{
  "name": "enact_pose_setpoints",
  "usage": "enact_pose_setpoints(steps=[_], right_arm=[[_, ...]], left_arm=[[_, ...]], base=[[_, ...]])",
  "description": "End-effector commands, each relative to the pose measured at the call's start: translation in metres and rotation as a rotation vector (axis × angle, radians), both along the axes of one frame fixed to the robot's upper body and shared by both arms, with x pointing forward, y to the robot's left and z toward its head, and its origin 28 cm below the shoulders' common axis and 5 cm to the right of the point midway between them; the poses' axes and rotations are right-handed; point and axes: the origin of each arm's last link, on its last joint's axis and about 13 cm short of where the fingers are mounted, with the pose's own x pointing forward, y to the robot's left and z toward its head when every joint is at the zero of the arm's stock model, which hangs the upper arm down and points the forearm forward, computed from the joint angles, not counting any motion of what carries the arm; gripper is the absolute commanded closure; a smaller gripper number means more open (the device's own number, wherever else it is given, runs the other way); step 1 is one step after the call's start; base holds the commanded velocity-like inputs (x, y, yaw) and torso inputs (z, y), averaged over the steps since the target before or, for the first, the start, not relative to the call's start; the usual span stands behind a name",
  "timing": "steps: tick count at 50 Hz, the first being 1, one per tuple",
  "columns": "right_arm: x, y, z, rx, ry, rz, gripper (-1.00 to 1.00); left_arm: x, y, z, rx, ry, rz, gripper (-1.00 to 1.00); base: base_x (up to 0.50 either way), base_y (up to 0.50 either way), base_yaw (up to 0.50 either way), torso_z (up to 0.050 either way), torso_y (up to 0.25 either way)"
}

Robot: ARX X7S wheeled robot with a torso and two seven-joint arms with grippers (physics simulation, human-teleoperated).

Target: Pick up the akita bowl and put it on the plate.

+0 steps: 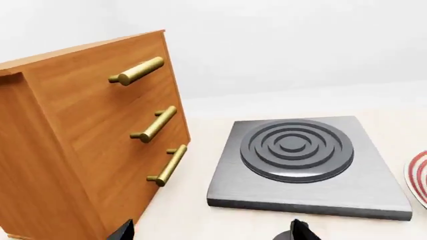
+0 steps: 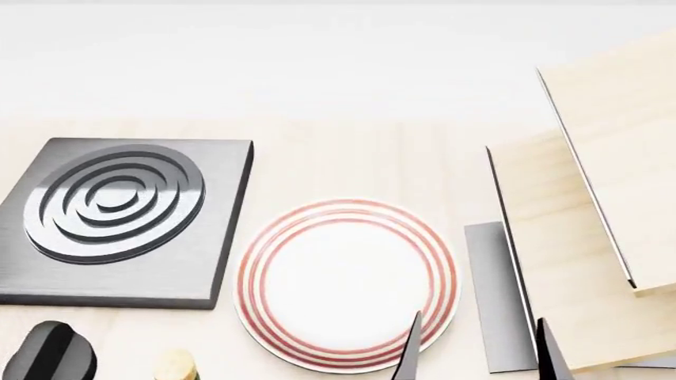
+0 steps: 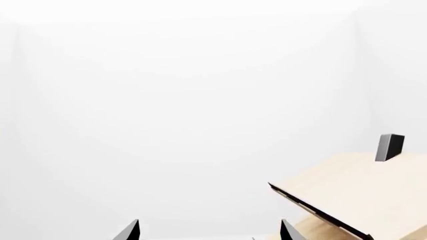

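Stove burner (image 2: pixel 122 218), then plate (image 2: pixel 347 283), then pale wooden rack (image 2: pixel 591 237) across the tabletop (image 2: pixel 349 158); no akita bowl shows in any view.
Only the left wrist view shows the wooden drawer cabinet (image 1: pixel 87 145) close beside the burner. The plate lies bare between burner and rack. The left end effector (image 1: pixel 213 232) and right end effector (image 3: pixel 208 231) both show spread fingertips, holding nothing. The tabletop beyond the plate runs open to the far edge.

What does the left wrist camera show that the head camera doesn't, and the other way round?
Only the left wrist view shows the wooden drawer cabinet with its three brass handles. Only the head view shows the whole plate, the pale wooden boards beside it and the right gripper, fingertips apart. Both show the black stove burner and the plate's red-ringed rim. Neither shows the akita bowl.
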Motion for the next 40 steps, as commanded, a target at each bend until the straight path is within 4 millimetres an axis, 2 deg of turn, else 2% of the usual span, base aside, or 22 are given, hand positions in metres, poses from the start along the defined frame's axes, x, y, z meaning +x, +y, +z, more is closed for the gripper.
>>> enact_pose_setpoints(steps=[1, 8, 21, 38, 40], right_arm=[[0.002, 0.000, -0.002, 0.000, 0.007, -0.002, -1.00], [0.003, 0.000, -0.003, -0.001, 0.012, -0.004, -1.00], [0.006, 0.000, -0.005, -0.002, 0.023, -0.006, -1.00], [0.007, 0.000, -0.006, -0.003, 0.031, -0.009, -1.00], [0.007, 0.000, -0.006, -0.002, 0.031, -0.008, -1.00]], left_arm=[[-0.009, -0.002, 0.010, -0.066, 0.139, -0.040, -1.00], [-0.012, 0.000, 0.017, -0.095, 0.192, -0.039, -1.00], [-0.013, 0.003, 0.016, -0.121, 0.339, -0.020, -1.00], [-0.020, 0.004, 0.020, -0.161, 0.360, -0.045, -1.00], [-0.021, 0.004, 0.021, -0.110, 0.341, -0.040, -1.00]], base=[[0.00, 0.00, 0.00, 0.000, 0.000], [0.00, 0.00, 0.00, 0.000, 0.000], [0.00, 0.00, 0.00, 0.000, 0.000], [0.00, 0.00, 0.00, 0.000, 0.000], [0.00, 0.00, 0.00, 0.000, 0.000]])
